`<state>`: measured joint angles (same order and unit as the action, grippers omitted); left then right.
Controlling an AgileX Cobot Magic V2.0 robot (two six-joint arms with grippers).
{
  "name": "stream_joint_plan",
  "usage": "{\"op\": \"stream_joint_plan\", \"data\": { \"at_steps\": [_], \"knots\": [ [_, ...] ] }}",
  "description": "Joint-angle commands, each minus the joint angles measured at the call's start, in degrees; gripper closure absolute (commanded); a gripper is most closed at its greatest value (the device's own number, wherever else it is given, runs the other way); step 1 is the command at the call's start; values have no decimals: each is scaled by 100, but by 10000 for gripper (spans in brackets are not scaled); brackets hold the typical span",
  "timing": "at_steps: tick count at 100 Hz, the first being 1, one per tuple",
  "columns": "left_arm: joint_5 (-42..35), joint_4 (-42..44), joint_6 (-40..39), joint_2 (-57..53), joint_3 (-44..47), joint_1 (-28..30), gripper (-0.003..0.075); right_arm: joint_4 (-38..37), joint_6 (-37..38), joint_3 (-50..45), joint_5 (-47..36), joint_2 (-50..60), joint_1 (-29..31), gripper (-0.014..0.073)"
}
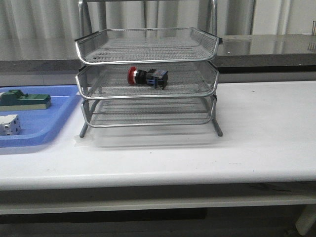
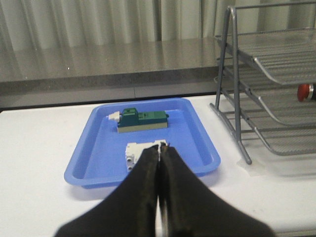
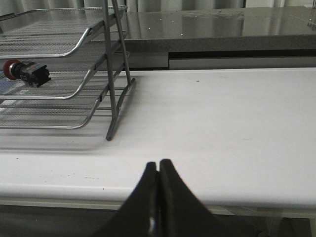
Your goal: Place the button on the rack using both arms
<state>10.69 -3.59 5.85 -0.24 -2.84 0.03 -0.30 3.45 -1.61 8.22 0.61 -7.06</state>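
We see the button (image 1: 147, 77) lying in the rack (image 1: 148, 79) (middle tier), left tool (image 2: 159, 163) and right tool (image 3: 158, 174) pressed together, empty, task apparently complete.

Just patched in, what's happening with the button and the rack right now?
The button lies on its side in the middle tray of the rack; nothing is holding it. The left gripper is shut and empty, above the near edge of the blue tray, which holds a green block and a white part. The right gripper is shut and empty over bare table.
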Motion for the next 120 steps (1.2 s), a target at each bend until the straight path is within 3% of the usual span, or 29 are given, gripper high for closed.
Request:
{"op": "stream_joint_plan", "data": {
  "at_steps": [1,11,36,120],
  "knots": [
    [-564,254,-345,-183,-6,-3,741,-56,1,110,-490,112,45,651],
    [-654,617,-818,-183,144,-3,741,-56,1,110,-490,112,45,651],
    [-1340,643,-910,-183,581,-3,741,-56,1,110,-490,112,45,651],
    [-1324,672,-910,-183,581,3,741,-56,1,110,-490,112,45,651]
  ]
}}
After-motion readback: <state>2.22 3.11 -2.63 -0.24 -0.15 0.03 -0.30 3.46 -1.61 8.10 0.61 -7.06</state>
